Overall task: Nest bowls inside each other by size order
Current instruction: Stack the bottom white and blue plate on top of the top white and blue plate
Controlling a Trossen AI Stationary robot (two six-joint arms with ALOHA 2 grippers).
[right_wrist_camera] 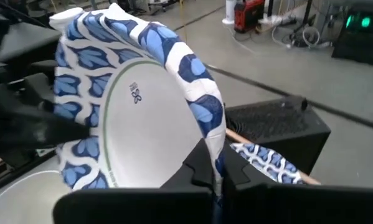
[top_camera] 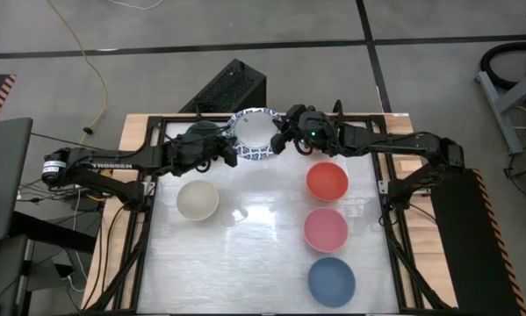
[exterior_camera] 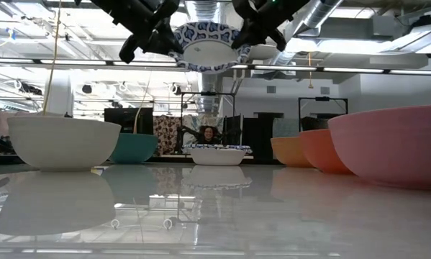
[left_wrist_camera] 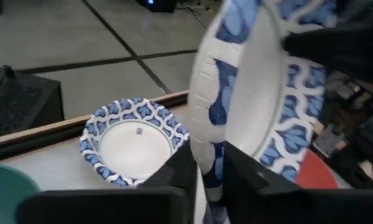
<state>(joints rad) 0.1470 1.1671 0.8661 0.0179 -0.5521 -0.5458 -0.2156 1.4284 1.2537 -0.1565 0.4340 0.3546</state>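
Blue-patterned white bowl (top_camera: 252, 132) hanging in the air above the tabletop's (top_camera: 263, 263) far edge, near its middle, pinched from both sides. Left gripper (top_camera: 231, 151) clamping its fingers (left_wrist_camera: 183, 177) together on the rim's left side; right gripper (top_camera: 280, 139) clamping its fingers (right_wrist_camera: 202, 165) on the rim's right side. Bowl tilting in both wrist views, showing a white inside with a small mark.

Second blue-patterned bowl (exterior_camera: 216, 154) sitting upright on the tabletop just under the lifted one, at the far edge. Teal bowl (exterior_camera: 134, 147) resting left of it, also at the far edge, mostly hidden under the left arm from above. Cream bowl (top_camera: 197, 199) standing upright in the left half, well apart from the rest. Running down the right side from far to near: red bowl (top_camera: 327, 181), pink bowl (top_camera: 325, 229), blue bowl (top_camera: 331, 281), each just beside the next, not touching. Orange bowl (exterior_camera: 291, 151) showing in the low view at the far right, partly behind the red one.

Tabletop glossy, reflecting bowls and ceiling lights. Black box (top_camera: 227, 88) sitting on the floor beyond the far edge.
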